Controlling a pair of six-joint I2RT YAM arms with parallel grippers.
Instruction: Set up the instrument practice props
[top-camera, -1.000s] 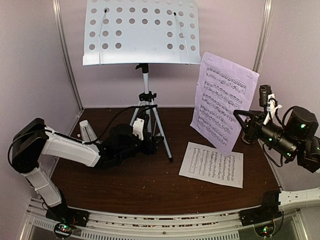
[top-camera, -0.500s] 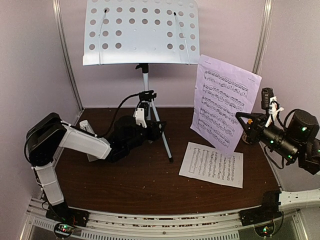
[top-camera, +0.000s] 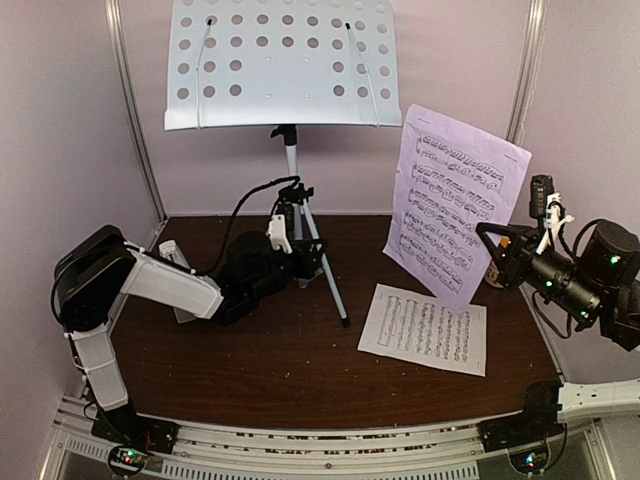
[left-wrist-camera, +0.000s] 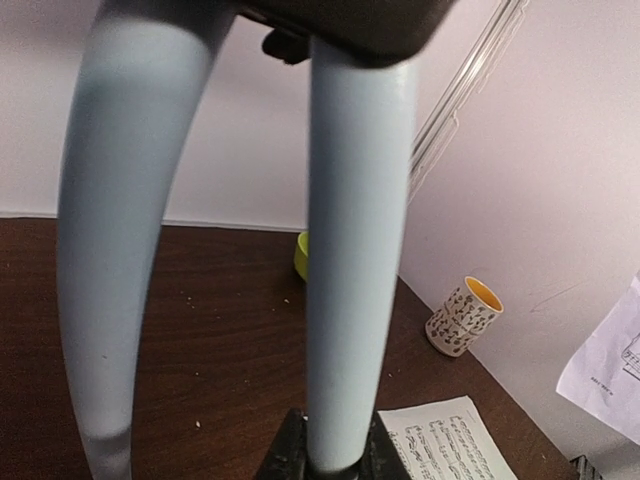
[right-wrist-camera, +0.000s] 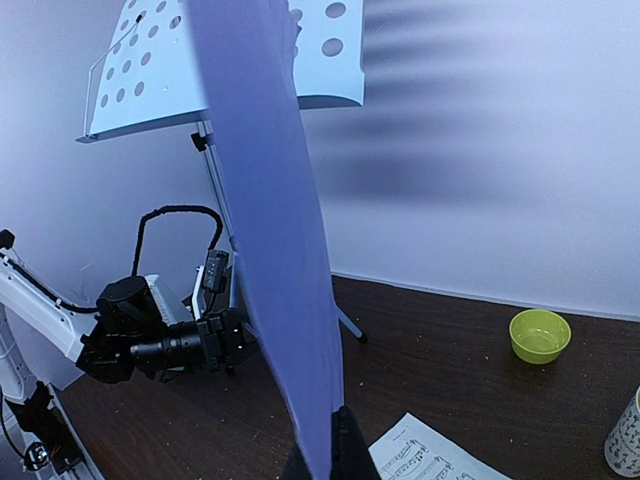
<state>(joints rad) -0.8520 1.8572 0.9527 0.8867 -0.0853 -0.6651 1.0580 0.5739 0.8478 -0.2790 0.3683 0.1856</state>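
Note:
The pale perforated music stand rises on its silver tripod at the back centre. My left gripper is low at the tripod, shut on one leg, which fills the space between its jaws. A second leg stands to the left. My right gripper is shut on the right edge of one sheet-music page, which it holds upright above the table. The other page lies flat at front right. The pale metronome peeks out behind the left arm.
A patterned white mug stands by the right wall and a yellow-green bowl sits near the back wall. Enclosure walls close in the back, left and right. The left arm's cable loops up beside the tripod.
The left gripper has moved up to the tripod leg and its jaws have closed on it. The right gripper has shifted the upright page slightly to the right and higher.

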